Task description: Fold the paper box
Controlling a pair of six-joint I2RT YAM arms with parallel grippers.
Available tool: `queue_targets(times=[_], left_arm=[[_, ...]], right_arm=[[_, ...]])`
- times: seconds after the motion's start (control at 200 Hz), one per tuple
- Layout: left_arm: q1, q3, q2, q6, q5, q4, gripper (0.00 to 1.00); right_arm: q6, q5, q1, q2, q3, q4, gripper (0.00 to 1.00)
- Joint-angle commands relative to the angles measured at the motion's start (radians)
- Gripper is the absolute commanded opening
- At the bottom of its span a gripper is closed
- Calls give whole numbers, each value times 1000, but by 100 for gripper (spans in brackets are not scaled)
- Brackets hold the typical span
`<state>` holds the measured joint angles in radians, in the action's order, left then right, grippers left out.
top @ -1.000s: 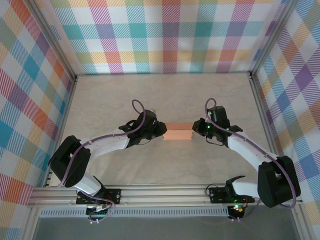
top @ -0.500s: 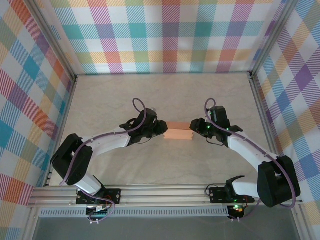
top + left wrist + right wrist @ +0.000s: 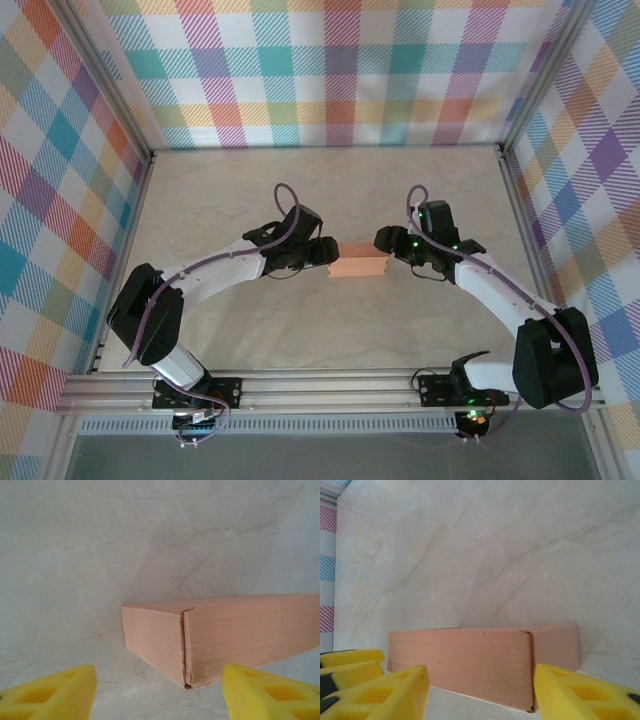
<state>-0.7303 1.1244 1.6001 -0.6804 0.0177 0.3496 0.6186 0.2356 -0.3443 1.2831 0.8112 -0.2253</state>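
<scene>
The paper box (image 3: 358,267) is a closed salmon-orange rectangular box lying flat on the table, midway between the two arms. My left gripper (image 3: 327,254) sits just off its left end and my right gripper (image 3: 383,241) just off its right end. In the left wrist view the box (image 3: 225,640) shows a seamed corner ahead of the left gripper (image 3: 160,695), whose yellow fingers (image 3: 55,692) stand wide apart and clamp nothing. In the right wrist view the box (image 3: 470,662) lies in front of the open right gripper (image 3: 480,695), unclamped.
The pale marbled table (image 3: 330,190) is walled by plaid panels (image 3: 330,70) at the back and on both sides. An aluminium rail (image 3: 330,385) carrying the arm bases runs along the near edge. The other arm's yellow fingers (image 3: 350,665) show at the left of the right wrist view.
Both grippers have opened and let go of the box ends. The right arm has shifted slightly toward the back of the table. The box rests where it was.
</scene>
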Motion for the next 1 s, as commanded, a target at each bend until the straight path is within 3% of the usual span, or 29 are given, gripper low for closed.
queue_targets(times=[0.0, 0.08, 0.215, 0.29, 0.44, 0.635, 0.995], left_arm=[[2, 61, -2, 121, -56, 67, 78], [0, 79, -5, 266, -53, 32, 88], [0, 52, -34, 605, -8, -107, 92], [-1, 104, -7, 773, 4, -45, 94], [-7, 196, 74, 1072, 134, 78, 93], [-50, 340, 200, 1253, 248, 151, 92], [-78, 659, 460, 1405, 301, 335, 73]], right_arm=[[-48, -31, -7, 5, 40, -46, 62], [-52, -43, -6, 7, 49, -53, 64], [-40, -43, 19, -6, 44, -42, 68], [-33, -27, 49, -14, 37, -45, 69], [-29, 4, 111, -40, 6, -49, 71], [-14, 14, 175, -83, -37, -49, 71], [-22, 25, 274, -185, -102, -105, 70]])
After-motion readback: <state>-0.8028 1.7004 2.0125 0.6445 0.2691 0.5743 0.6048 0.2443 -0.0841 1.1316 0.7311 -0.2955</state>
